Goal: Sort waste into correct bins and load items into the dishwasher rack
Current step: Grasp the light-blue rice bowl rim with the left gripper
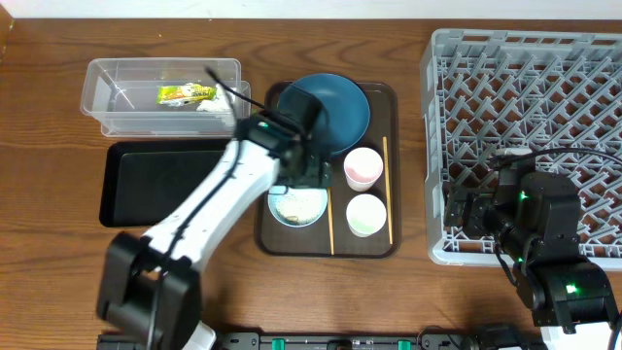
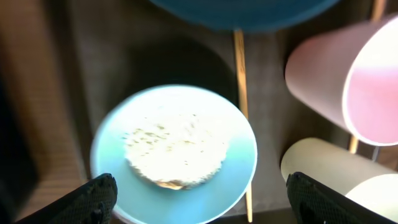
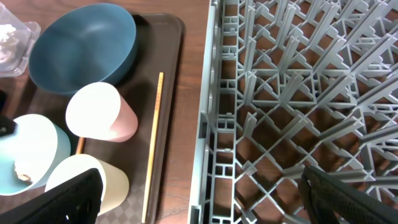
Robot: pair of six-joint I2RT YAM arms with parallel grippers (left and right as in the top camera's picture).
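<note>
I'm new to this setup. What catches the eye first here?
The big grey rack fills the right side. Mid-table, the left gripper hovers open above a light-blue bowl of rice on the brown tray. A yellow-green wrapper lies in the clear tub, far left.

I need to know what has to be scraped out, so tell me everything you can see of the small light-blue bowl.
The small light-blue bowl is round, smooth and shallow, plastic by the look. It stands upright on the brown tray, in its near-left corner, with a flat patch of white rice in its bottom. A chopstick lies along its right edge; whether they touch is unclear. The pink cup and pale-green cup are to its right. The left gripper hovers open above it, one finger on either side.
</note>
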